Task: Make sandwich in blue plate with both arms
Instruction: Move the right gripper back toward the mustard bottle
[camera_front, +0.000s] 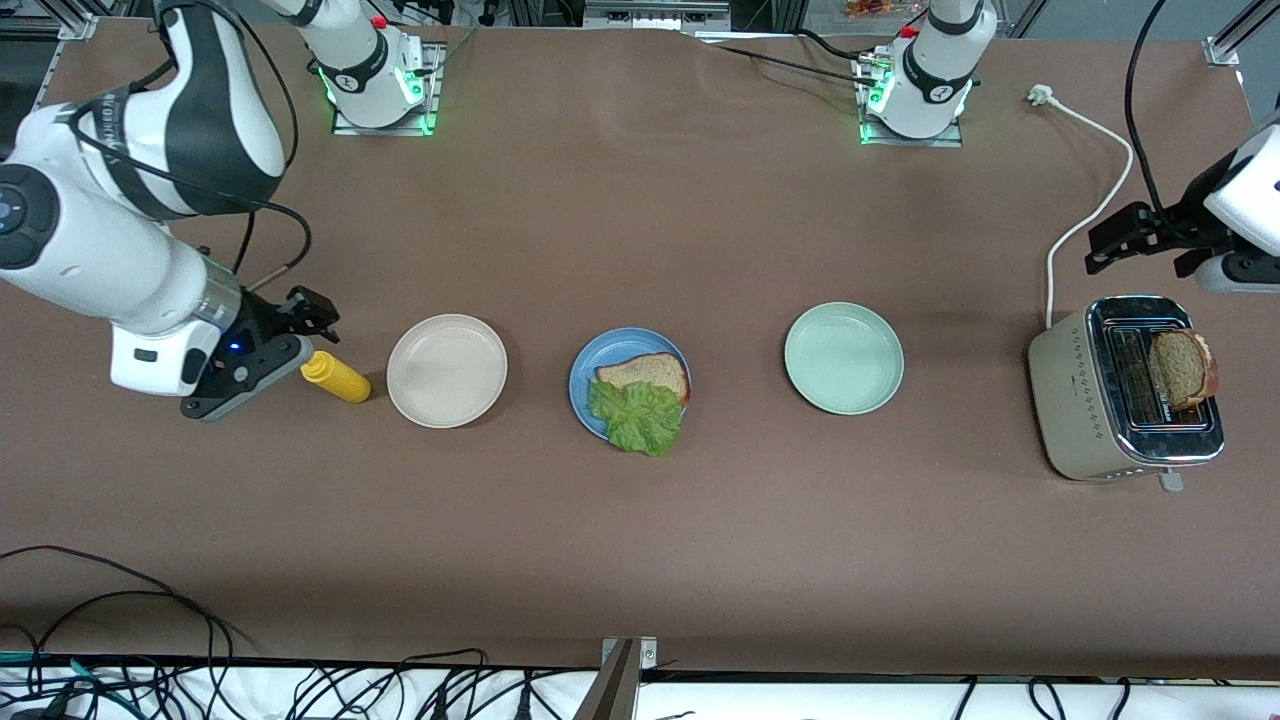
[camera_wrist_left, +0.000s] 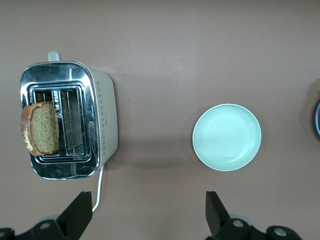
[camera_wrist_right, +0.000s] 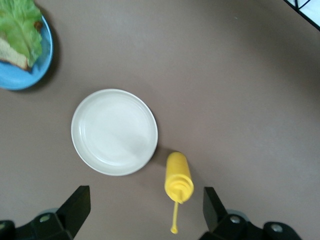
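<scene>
So the second slice (camera_front: 1182, 368) standing in the toaster (camera_front: 1075, 400) is best pinched by its crust with the left end effector (camera_front: 1140, 238), fingers apart like the right end effector (camera_front: 285, 335), then laid on the lettuce (camera_front: 638, 415) in the blue plate (camera_front: 585, 375).

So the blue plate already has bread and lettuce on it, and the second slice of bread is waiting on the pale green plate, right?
Not quite. The blue plate does hold a bread slice and lettuce, but the pale green plate has nothing on it. The second slice stands in the toaster at the left arm's end of the table, as the front view and left wrist view show.
</scene>
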